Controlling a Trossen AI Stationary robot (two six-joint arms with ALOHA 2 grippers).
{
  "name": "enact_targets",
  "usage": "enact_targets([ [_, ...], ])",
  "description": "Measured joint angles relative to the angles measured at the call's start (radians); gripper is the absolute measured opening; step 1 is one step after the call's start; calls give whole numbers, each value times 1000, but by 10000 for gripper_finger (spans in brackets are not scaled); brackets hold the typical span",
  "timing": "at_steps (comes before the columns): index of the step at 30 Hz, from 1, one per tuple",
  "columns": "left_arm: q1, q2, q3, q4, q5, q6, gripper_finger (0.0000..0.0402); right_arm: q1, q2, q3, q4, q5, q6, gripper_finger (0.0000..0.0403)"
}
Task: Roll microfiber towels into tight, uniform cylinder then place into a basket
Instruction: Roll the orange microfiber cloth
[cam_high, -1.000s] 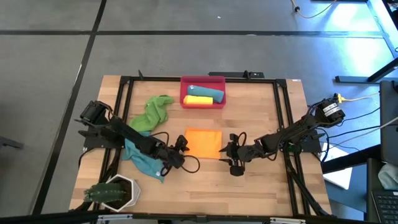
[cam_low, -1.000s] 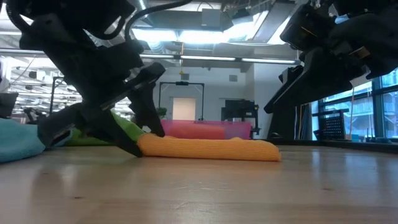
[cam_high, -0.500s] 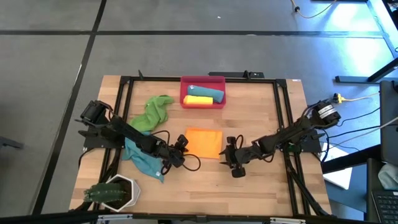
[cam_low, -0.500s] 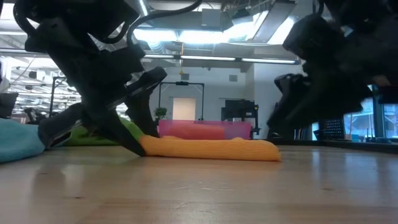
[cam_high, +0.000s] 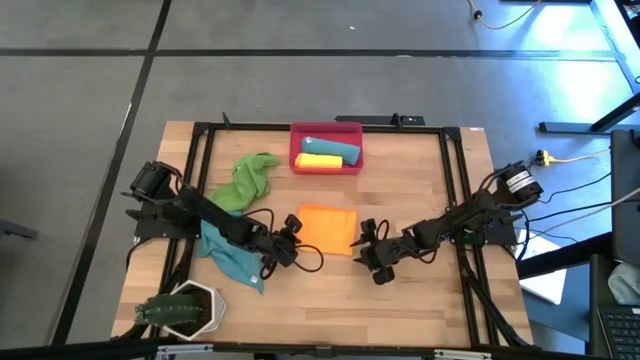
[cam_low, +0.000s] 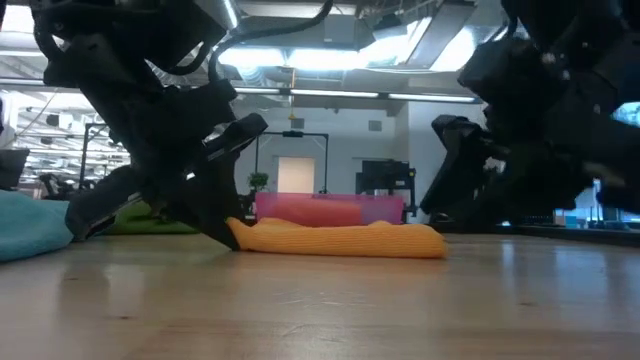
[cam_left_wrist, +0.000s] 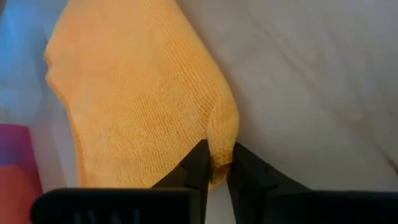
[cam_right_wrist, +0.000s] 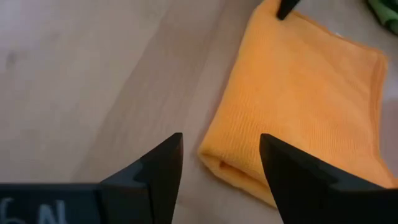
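We look straight down on a wooden surface (cam_high: 420, 290) with two dark arms reaching toward its middle. There an orange towel (cam_high: 327, 229), folded into a flat square, lies on the wood.

The left pincer (cam_high: 293, 228) sits at the towel's left edge, and its wrist camera shows its two dark fingers (cam_left_wrist: 200, 163) clenched on a small fold at the corner of the orange cloth.

The right pincer (cam_high: 364, 240) sits low at the towel's near right corner. Its fingers (cam_right_wrist: 163, 163) are spread wide with the corner of the folded cloth lying between them, not gripped (we see wood on either side of the left finger).

At the far edge stands the red-pink basket (cam_high: 326, 131), well apart from the orange towel. Inside it lie two rolled towels side by side, a teal roll (cam_high: 331, 147) and a yellow roll (cam_high: 318, 160).

To the left, a green towel (cam_high: 246, 180) lies crumpled, and a teal towel (cam_high: 232, 256) lies rumpled under the left arm. A white pot with a green plant (cam_high: 183, 310) stands at the near left corner.
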Motion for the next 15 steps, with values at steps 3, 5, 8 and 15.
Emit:
enact_targets([
  [3,12,0,0,1,0,-41,30,1,25,0,-2,19,-27,213],
  [5,22,0,0,2,0,-76,23,1,39,0,-1,36,-47,213],
  [8,35,0,0,3,2,-117,11,2,58,0,-1,62,-57,213],
  [15,59,0,0,9,78,-133,2,5,88,3,13,122,-112,213],
])
